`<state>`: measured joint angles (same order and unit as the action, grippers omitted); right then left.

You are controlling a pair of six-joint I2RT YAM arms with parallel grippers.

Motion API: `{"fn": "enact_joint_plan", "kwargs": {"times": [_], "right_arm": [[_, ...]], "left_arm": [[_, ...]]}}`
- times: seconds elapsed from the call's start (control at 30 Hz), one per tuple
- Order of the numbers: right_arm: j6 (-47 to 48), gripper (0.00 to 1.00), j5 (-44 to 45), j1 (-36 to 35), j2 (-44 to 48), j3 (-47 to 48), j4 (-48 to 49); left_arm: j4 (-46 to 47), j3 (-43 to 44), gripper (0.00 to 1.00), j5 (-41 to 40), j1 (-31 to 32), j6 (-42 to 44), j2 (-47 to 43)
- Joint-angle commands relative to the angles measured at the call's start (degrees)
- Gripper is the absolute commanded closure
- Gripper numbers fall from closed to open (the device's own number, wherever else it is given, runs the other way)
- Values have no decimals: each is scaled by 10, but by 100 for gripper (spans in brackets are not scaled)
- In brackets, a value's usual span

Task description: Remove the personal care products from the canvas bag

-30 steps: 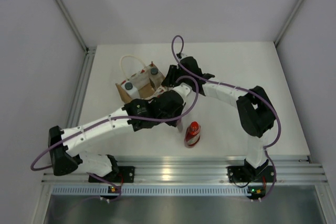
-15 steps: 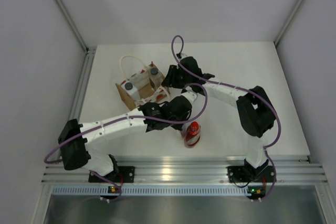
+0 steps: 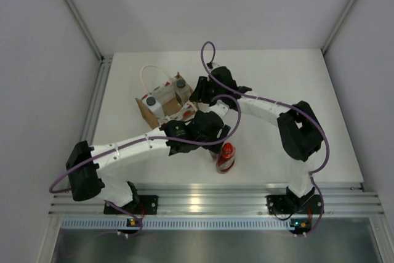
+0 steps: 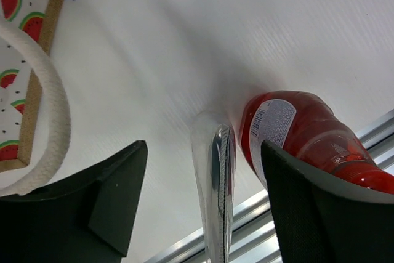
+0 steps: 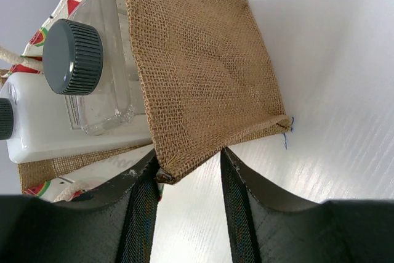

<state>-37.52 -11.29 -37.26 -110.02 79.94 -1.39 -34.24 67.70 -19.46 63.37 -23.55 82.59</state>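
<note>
The canvas bag point(image 3: 146, 112) stands at the back left with one white and one clear grey-capped bottle point(image 3: 151, 100) point(image 3: 180, 83) inside. In the right wrist view these bottles point(image 5: 74, 56) point(image 5: 61, 133) lie behind the bag's burlap wall point(image 5: 197, 72). My right gripper point(image 5: 189, 155) point(image 3: 196, 98) is part open at the bag's corner. The red bottle point(image 3: 226, 158) point(image 4: 295, 130) lies on the table near the front. A white flat tube point(image 4: 212, 201) rests on its edge beside it. My left gripper point(image 4: 203, 149) point(image 3: 214, 146) hangs open over the tube, its fingers clear of it.
An aluminium rail point(image 3: 203, 192) point(image 4: 369, 143) runs along the table's near edge, just past the red bottle. The bag's white rope handle point(image 4: 52, 109) point(image 3: 151, 72) loops out to the left. Purple cables point(image 3: 212, 60) arch over both arms. Walls close the table at the back.
My left gripper carried the tube toward the red bottle, then opened and let it go beside the bottle. The right gripper and the bag have not moved.
</note>
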Motion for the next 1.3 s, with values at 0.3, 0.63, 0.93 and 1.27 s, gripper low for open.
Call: {"fn": "enact_joint_plan", "kwargs": {"times": [0.3,0.63,0.93,1.27], "right_arm": [[13,59,6,12,-4,28,-8],[12,59,5,13,-6,29,-7],[14,59,7,13,2,22,-7],[13,59,3,13,-2,22,-7]], "left_arm": [[-38,90,2,-131,-54,7,-115],[-54,138,2,-102,-224,-105,-78],[-56,189,2,-32,-335,-186,34],[-71,234,2,-23,-367,-298,98]]}}
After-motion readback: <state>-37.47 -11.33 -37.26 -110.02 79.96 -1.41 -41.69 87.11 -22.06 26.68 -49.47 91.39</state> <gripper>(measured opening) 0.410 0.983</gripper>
